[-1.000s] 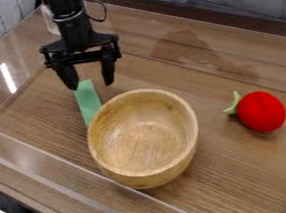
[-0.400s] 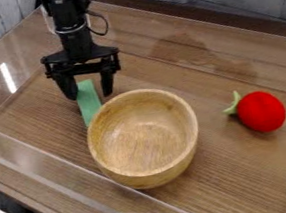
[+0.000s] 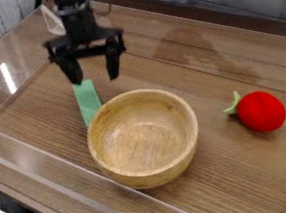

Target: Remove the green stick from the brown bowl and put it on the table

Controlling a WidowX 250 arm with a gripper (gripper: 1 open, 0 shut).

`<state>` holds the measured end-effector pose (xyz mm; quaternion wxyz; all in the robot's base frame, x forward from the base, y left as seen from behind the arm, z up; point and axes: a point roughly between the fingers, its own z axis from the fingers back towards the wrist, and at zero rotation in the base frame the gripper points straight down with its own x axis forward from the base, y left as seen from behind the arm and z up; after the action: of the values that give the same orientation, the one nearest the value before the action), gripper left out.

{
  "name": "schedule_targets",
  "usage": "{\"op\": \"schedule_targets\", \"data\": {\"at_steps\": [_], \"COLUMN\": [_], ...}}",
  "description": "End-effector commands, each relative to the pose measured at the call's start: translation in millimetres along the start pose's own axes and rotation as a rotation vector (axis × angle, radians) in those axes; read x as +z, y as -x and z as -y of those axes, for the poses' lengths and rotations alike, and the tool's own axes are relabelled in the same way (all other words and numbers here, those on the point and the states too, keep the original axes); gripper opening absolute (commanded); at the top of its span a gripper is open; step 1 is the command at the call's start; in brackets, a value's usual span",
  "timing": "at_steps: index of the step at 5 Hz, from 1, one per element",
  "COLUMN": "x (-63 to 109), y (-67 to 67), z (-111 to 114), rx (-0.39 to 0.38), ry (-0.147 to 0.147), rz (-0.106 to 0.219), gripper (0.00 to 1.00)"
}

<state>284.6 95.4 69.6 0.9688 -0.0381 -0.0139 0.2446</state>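
The green stick (image 3: 86, 100) is a flat light-green strip lying on the table (image 3: 234, 155), its lower end against the outer left rim of the brown bowl (image 3: 143, 136). The bowl is round, light wood, and holds nothing. My gripper (image 3: 91, 74) hangs open just above the stick's upper end, its two dark fingers spread to either side and not touching the stick.
A red strawberry (image 3: 260, 111) with a green leaf lies on the table to the right of the bowl. Clear acrylic walls (image 3: 34, 165) run along the table's edges at the front, left and right.
My gripper rose away from the stick and shifted slightly toward the back. The stick stayed on the table beside the bowl.
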Motion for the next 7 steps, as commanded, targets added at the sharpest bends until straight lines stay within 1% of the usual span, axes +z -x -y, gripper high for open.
{"op": "schedule_targets", "data": {"at_steps": [1,2,3,4,5,6,7], "x": [44.3,56.2,55.9,51.0,44.1,36.4,31.5], "y": [-11.5,-8.8,-4.2,-3.1,-1.2,-0.5,-3.6], "z": [23.4,50.0,84.8,114.6,137.5,152.5,157.8], "rx": [-0.030,-0.075,-0.157,-0.185,-0.214,-0.237,-0.250], "ry": [0.042,0.069,0.091,0.103,0.103,0.098,0.086], "rz": [0.095,0.112,0.116,0.114,0.115,0.112,0.127], "gripper": [1.00,1.00,1.00,1.00,1.00,1.00,1.00]}}
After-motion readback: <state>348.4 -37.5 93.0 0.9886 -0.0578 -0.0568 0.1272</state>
